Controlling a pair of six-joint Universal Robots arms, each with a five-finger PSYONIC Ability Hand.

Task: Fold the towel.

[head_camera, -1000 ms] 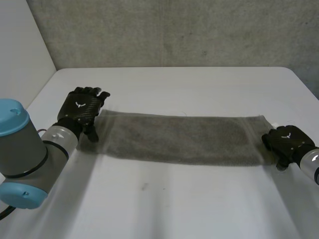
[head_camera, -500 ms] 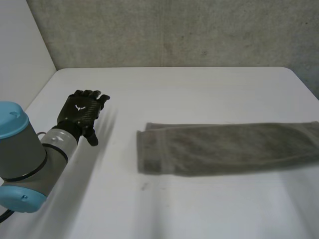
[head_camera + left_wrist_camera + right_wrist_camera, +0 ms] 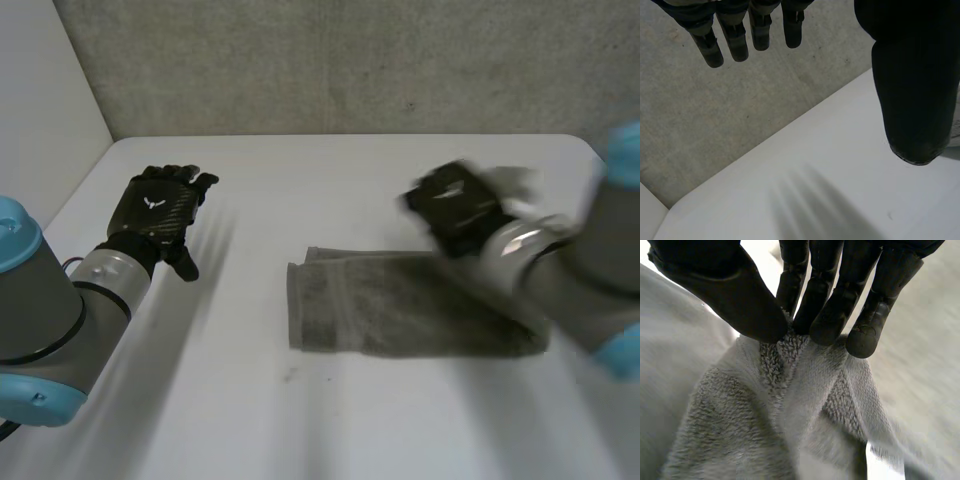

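Note:
A grey towel (image 3: 400, 315) lies as a narrow folded strip across the middle-right of the white table (image 3: 330, 180). My right hand (image 3: 455, 210) hovers above the strip's right part, holding one end of it lifted. In the right wrist view its fingers (image 3: 832, 315) and thumb pinch a bunched edge of the towel (image 3: 785, 405), which hangs below them. My left hand (image 3: 155, 215) is at the table's left, well clear of the towel, fingers (image 3: 735, 42) straight and spread with nothing in them.
A grey wall (image 3: 340, 60) runs behind the table's far edge. A white side panel (image 3: 40, 110) stands at the left. Bare table lies between my left hand and the towel's left end.
My right hand closed on the towel's right end, dragged the towel to the right, then lifted that end and carried it back left over the strip. The left hand stayed off the towel.

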